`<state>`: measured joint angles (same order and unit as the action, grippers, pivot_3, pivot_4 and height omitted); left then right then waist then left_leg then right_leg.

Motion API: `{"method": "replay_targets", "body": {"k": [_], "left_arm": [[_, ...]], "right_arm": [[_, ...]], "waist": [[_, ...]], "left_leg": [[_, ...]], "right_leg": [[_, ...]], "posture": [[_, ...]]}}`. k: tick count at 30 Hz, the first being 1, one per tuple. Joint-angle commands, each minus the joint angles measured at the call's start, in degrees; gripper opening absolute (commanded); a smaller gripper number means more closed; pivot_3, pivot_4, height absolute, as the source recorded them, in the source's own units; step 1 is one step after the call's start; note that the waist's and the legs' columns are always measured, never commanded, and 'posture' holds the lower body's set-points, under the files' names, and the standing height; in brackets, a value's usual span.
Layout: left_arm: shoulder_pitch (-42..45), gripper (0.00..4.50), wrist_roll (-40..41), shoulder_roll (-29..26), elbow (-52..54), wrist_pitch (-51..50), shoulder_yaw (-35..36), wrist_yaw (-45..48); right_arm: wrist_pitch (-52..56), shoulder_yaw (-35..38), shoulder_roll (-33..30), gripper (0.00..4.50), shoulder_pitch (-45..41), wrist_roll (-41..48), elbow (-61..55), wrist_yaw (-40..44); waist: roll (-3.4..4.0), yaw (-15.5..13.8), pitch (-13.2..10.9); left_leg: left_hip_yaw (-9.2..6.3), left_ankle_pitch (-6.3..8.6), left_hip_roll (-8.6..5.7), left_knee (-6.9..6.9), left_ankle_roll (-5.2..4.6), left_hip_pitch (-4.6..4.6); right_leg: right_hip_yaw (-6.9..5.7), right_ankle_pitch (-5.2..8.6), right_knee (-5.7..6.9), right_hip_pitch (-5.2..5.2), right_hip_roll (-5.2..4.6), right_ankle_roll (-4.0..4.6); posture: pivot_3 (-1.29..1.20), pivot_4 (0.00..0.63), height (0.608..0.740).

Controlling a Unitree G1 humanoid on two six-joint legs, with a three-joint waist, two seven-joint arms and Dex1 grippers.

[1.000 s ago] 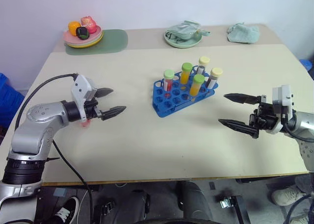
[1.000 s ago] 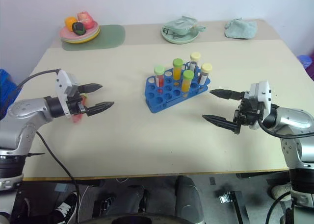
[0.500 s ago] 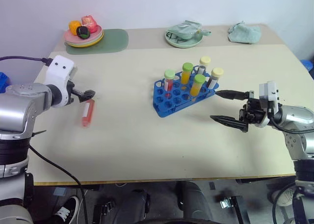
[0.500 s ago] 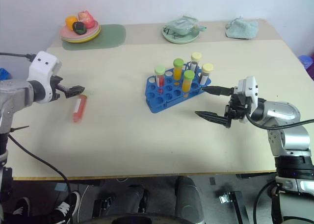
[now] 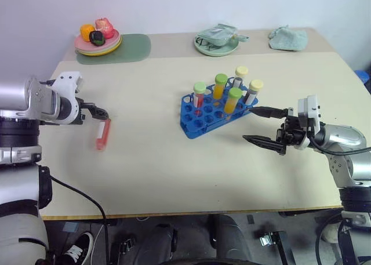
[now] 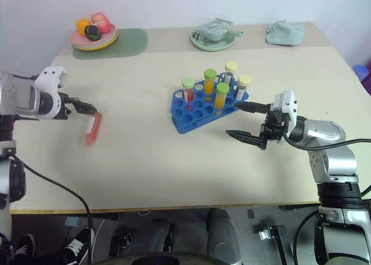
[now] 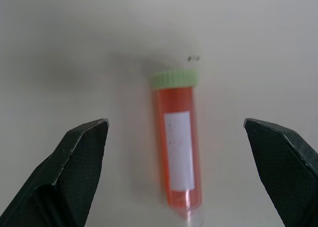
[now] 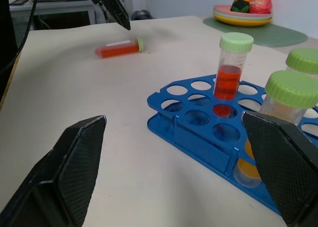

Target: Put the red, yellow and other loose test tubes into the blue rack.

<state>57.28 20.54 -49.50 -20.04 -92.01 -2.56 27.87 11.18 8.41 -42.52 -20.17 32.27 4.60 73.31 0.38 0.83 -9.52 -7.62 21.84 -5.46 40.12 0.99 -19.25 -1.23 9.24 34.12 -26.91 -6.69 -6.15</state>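
Left gripper (image 7: 176, 132) hung spread-fingered over a red tube (image 7: 178, 147) lying flat on the table; closing off-center risked rolling it. Right gripper (image 6: 246, 121) gaped empty beside the blue rack (image 6: 197, 111).

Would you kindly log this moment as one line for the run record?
left claw: open above red tube lying on table | right claw: open, empty, beside blue rack | rack: five tubes upright

Pale beige counter (image 5: 174, 160). Near its middle, the blue rack (image 5: 215, 111), five capped tubes (image 5: 234, 100) upright in it. Towards the left edge, one red test tube (image 5: 103, 133) lying flat. Along the far side: green mat (image 5: 128, 47) bearing stacked plates (image 5: 97, 44), a green plate (image 5: 215, 48), a crumpled cloth (image 5: 288, 38).
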Motion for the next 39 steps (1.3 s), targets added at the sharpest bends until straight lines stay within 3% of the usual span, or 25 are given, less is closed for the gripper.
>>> {"method": "replay_targets", "body": {"k": [1, 7, 12, 27, 37, 39], "left_arm": [[3.8, 4.50, 0.3, -2.0, -3.7, -0.5, -4.1, 2.0], [8.6, 4.50, 2.5, -4.8, -12.1, -0.5, -14.7, 8.2], [11.8, 4.50, 1.7, -3.9, -15.6, 0.1, -21.5, 12.6], [15.1, 4.50, -5.0, 3.4, -28.3, 4.9, -24.3, 16.7], [14.7, 4.50, -5.4, 5.2, -28.0, 1.8, -23.2, 16.7], [14.4, 3.95, -5.3, 5.2, -27.5, 1.4, -23.4, 16.8]], "right_arm": [[0.1, 0.9, 0.2, 4.47, 0.1, 0.4, -2.5, -0.7], [0.8, 0.6, 0.4, 4.47, 0.1, 0.2, -3.6, -1.7], [1.3, 0.2, 0.6, 4.47, -0.6, 0.1, -3.9, -2.4], [2.2, -0.7, 1.1, 4.47, -1.2, -0.1, -4.6, -3.7], [2.0, -0.7, 1.1, 4.47, -0.8, -0.4, -4.7, -3.7], [2.0, -0.6, 1.1, 4.50, -0.7, -0.3, -4.8, -3.8]], "waist": [[0.00, 0.0, 0.0], [0.00, 0.1, 0.0], [0.00, -0.1, 0.0], [-0.01, 0.1, 0.0], [-0.01, 0.1, 0.0], [0.00, 0.1, 0.0]], "left_leg": [[0.00, 0.00, -0.05, 0.00, 0.00, -0.01], [0.00, 0.00, -0.11, 0.00, 0.00, -0.04], [-0.01, 0.00, -0.15, 0.03, 0.00, -0.09], [0.02, -0.01, -0.17, 0.03, 0.00, -0.10], [0.01, -0.01, -0.17, 0.04, 0.00, -0.10], [0.02, -0.01, -0.17, 0.04, 0.00, -0.10]], "right_leg": [[0.00, 0.00, -0.01, 0.00, 0.00, 0.00], [0.00, 0.00, 0.01, -0.05, 0.00, 0.00], [0.00, 0.00, 0.01, -0.06, -0.01, 0.00], [0.00, 0.00, 0.01, -0.08, 0.01, -0.01], [0.00, 0.00, 0.01, -0.08, 0.01, -0.01], [0.00, 0.00, 0.02, -0.08, 0.01, -0.01]], "posture": [[0.00, 0.150, 0.740], [0.00, 0.150, 0.740], [0.00, 0.150, 0.740], [0.00, 0.150, 0.740], [0.00, 0.150, 0.740], [0.00, 0.150, 0.740]]}}
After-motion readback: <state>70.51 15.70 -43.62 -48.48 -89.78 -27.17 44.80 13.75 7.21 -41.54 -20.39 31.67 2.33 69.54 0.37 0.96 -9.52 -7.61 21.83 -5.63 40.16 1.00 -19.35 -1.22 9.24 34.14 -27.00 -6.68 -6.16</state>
